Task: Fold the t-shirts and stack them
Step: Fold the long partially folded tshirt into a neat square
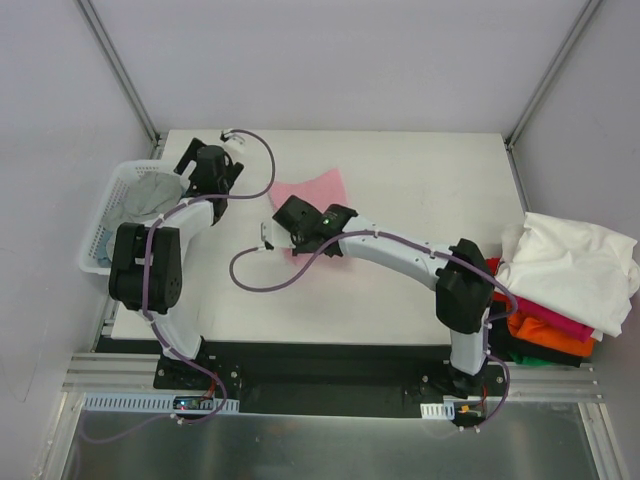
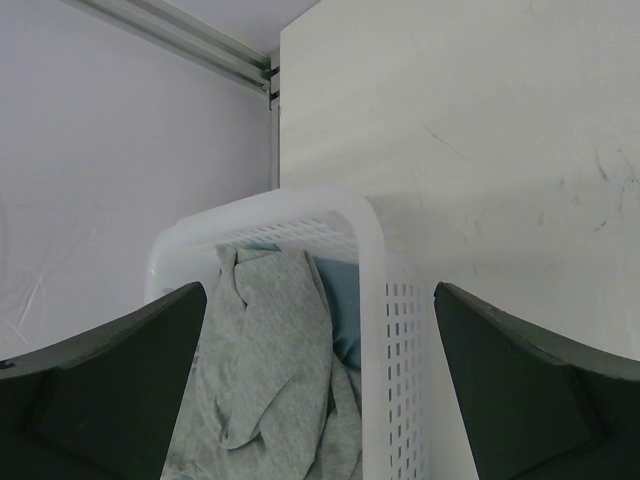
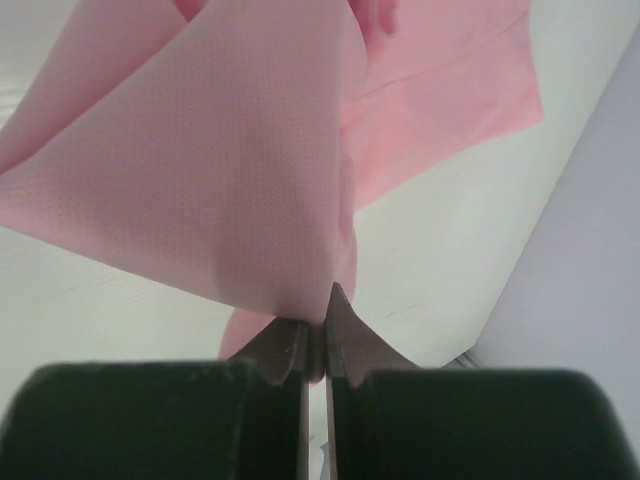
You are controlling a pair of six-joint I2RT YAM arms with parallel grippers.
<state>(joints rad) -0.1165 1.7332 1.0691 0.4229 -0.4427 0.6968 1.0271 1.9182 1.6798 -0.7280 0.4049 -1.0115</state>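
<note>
— How far along is the folding, in your judgement?
— Well along, I think. The right gripper (image 3: 318, 325) is closed on a fold of the light pink cloth t-shirt (image 3: 250, 180). The cloth hangs from between its tips, and the rest of the shirt lies on the white table (image 1: 420, 180) just beyond them. So one shirt is in work, not finished.
— And the left gripper (image 2: 320, 300)?
— Its jaws stand wide apart and hold nothing. It hangs above the white plastic lattice basket (image 2: 372, 235). Directly under it a crumpled grey cloth t-shirt (image 2: 270, 340) lies inside, with something bluish beside it — I cannot tell what.
— Is there a folded stack anywhere?
— I see no neat one. Well apart from both grippers, on the outer side of the right arm, there is a loose stack of shirts (image 1: 570, 270) at the table edge: white on top, then magenta, orange and black under it. These are probably folded already, though the white one looks rumpled.
— So what is left?
— Probably the smaller part: complete the pink shirt, take the grey one out of the basket, then fold it and add both to the stack.
</note>
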